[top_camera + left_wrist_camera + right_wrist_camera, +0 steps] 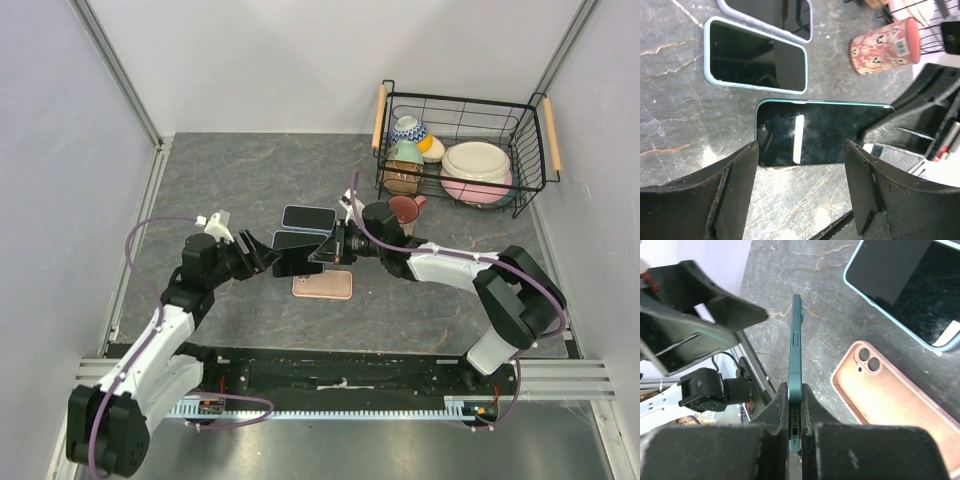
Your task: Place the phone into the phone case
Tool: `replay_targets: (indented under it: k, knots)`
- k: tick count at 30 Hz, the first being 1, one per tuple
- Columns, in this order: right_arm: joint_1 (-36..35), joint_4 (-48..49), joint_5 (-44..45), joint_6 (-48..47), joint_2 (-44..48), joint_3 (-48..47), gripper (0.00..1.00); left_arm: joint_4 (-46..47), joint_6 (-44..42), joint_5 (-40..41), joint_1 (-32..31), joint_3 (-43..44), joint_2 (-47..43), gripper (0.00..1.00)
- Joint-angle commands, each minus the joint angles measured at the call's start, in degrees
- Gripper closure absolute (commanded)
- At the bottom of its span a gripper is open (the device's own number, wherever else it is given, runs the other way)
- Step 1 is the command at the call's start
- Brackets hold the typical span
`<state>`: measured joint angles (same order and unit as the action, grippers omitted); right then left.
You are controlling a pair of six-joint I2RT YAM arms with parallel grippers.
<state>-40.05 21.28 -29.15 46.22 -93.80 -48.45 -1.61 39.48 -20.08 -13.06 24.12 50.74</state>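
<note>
Right end effector (795, 399) around phone (796, 340); bowls (476, 165) in basket (379, 117).

Both arms share one build: white shells on the long links and black housings at the joints. From the black base rail (340, 372), a purple cable (135, 245) runs up the left arm (150, 350), and another follows the right arm (450, 268). The left gripper (283, 258) has black, wedge-shaped fingers (732, 195) with scuffed, chipped edges. The right gripper (330, 249) is black too.
</note>
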Motion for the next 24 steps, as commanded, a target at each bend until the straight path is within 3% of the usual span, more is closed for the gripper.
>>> replay_targets:
  k: [1, 7, 15, 24]
  knots:
    - [2.6, -3.7, 1.4, -3.1, 5.3, 0.5, 1.00, 3.2, -3.3, 0.1, -0.4, -1.8, -7.0, 0.25]
    - [9.0, -6.9, -1.6, -5.0, 12.0, 3.5, 1.00, 7.1, -4.4, -3.8, -0.4, -3.6, -10.5, 0.27]
    - [16.1, -16.1, -2.9, -10.2, 20.4, 5.6, 1.00, 8.0, -5.5, -7.3, -0.4, -2.7, -6.1, 0.30]
    - [17.8, -16.7, -8.0, -10.8, 20.2, 6.8, 1.00, 7.7, -6.4, -9.4, -0.4, -0.9, 0.3, 0.37]
